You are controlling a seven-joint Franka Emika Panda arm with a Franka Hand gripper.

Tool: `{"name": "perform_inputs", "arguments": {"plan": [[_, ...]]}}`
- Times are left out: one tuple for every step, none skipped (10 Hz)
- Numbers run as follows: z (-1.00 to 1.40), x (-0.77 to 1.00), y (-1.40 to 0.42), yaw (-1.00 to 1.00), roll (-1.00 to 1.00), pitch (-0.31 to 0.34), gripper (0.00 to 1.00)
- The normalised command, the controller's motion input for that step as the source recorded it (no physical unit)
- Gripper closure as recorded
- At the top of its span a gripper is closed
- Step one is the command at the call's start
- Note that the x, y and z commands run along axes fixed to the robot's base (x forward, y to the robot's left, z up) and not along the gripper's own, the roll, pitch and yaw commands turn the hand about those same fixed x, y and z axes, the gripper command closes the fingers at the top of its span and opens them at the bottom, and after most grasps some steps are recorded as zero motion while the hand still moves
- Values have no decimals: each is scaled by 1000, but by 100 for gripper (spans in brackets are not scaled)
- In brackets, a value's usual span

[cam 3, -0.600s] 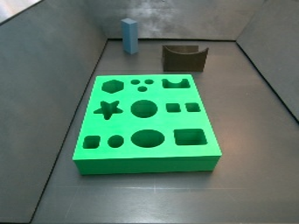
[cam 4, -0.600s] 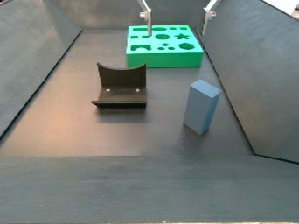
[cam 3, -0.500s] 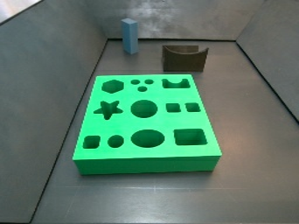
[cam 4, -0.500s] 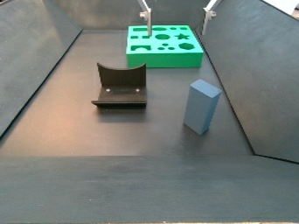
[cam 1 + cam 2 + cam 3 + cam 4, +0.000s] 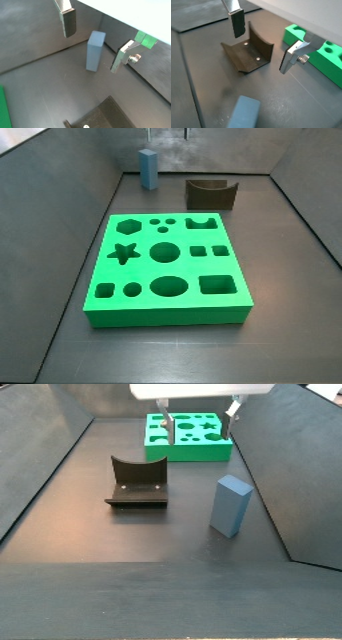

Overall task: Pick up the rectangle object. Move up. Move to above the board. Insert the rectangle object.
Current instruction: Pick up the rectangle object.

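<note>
The rectangle object, a slim light-blue block [image 5: 231,504], stands upright on the grey floor near a wall. It also shows in a side view [image 5: 147,168] and in both wrist views [image 5: 95,50] [image 5: 243,112]. The green board [image 5: 167,300] with shaped holes lies flat on the floor and also shows in a side view [image 5: 187,450]. My gripper [image 5: 198,409] is open and empty, high above the floor. In a wrist view the gripper [image 5: 92,52] has the block in line between its fingers [image 5: 69,22] but well below them.
The dark fixture [image 5: 136,481] with a curved notch stands beside the block, and shows below the gripper in a wrist view [image 5: 248,55] and in a side view [image 5: 211,193]. Grey walls [image 5: 287,474] enclose the floor.
The gripper has come further into view at the top of both side views, moving down a little. The block, board and fixture have not moved.
</note>
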Motion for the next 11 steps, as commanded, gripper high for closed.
{"name": "perform_inputs", "arguments": {"plan": [[-246, 0, 120, 946, -81, -151, 0], [-237, -83, 371, 831, -67, -127, 0], [-294, -194, 551, 729, -9, -120, 0], [-309, -260, 531, 689, 0, -123, 0], [-249, -266, 409, 597, 0, -130, 0], [-229, -286, 317, 557, 0, -139, 0], [-231, -326, 223, 511, 0, -146, 0], [-234, -254, 194, 440, 0, -117, 0], [-346, -280, 229, 460, 11, -134, 0], [-400, -226, 194, 454, 20, -140, 0], [-497, -183, 149, 437, 53, -149, 0]]}}
